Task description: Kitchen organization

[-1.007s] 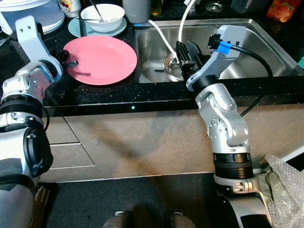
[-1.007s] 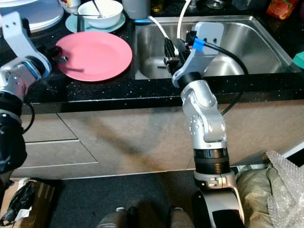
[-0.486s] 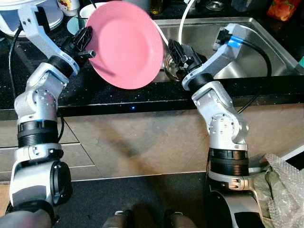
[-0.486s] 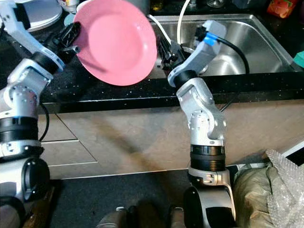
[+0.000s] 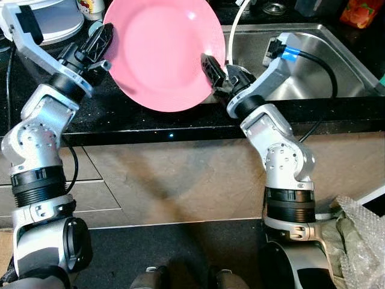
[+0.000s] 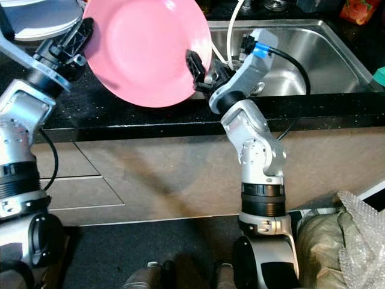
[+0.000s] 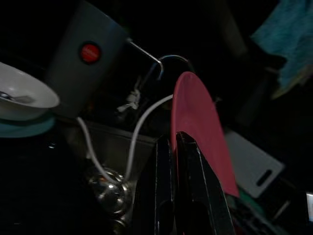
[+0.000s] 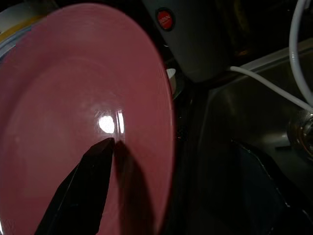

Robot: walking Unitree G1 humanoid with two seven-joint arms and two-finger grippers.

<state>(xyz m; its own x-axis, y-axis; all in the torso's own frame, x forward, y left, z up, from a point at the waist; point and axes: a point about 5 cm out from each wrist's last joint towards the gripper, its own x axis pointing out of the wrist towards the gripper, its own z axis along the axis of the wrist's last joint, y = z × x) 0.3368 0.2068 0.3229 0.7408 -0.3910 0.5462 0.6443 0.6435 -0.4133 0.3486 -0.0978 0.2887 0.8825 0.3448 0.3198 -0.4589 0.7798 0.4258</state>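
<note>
While the left hand [image 5: 103,41] clenches one pink plate [image 5: 162,51] tilted above the black table [image 5: 120,117], the right hand [image 5: 212,70] straddles its opposite rim, fingers spread; one steel sink [image 5: 313,66] behind.

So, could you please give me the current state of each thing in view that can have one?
Round pink plate: lifted off the black counter, tilted up on edge, face toward the camera.
Left claw: shut on the plate's left rim.
Right claw: open, fingers straddling the plate's right rim, one across its face.
Stainless steel sink: no standing water visible; white hose hanging in.
White bowl: upright on a teal saucer, utensil inside.
</note>
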